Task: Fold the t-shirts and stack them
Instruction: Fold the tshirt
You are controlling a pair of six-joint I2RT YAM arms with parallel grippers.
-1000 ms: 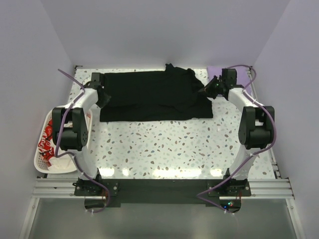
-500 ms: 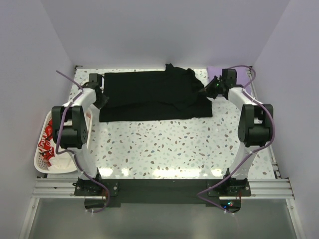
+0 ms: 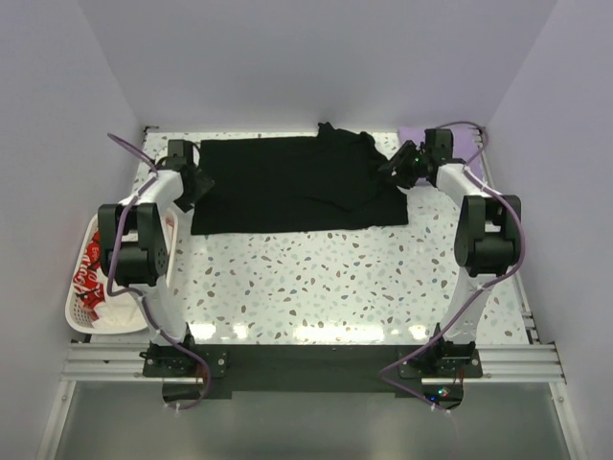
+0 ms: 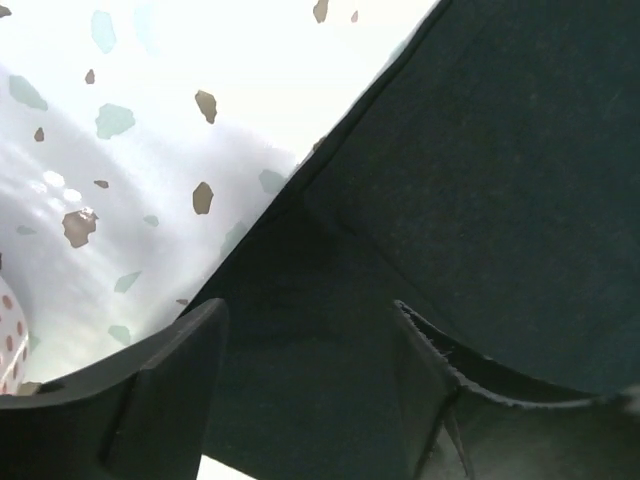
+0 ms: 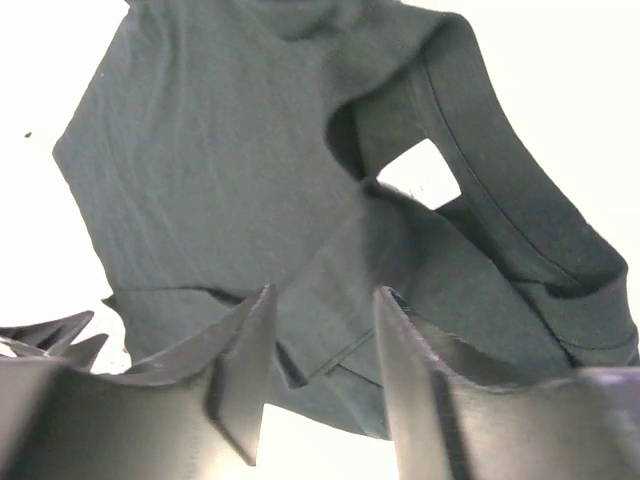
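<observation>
A black t-shirt [image 3: 287, 187] lies spread across the far side of the speckled counter [image 3: 335, 278], its right end rumpled, with 2 arms flanking it. The left tool [image 3: 198, 185] hangs at the shirt's left edge, fingers parted and empty; the right tool [image 3: 396, 170] hangs over the bunched right end, likewise parted. A lavender t-shirt [image 3: 466, 144] sits in the far right corner; red and white cloth lies in the basket [image 3: 84, 321] at left
</observation>
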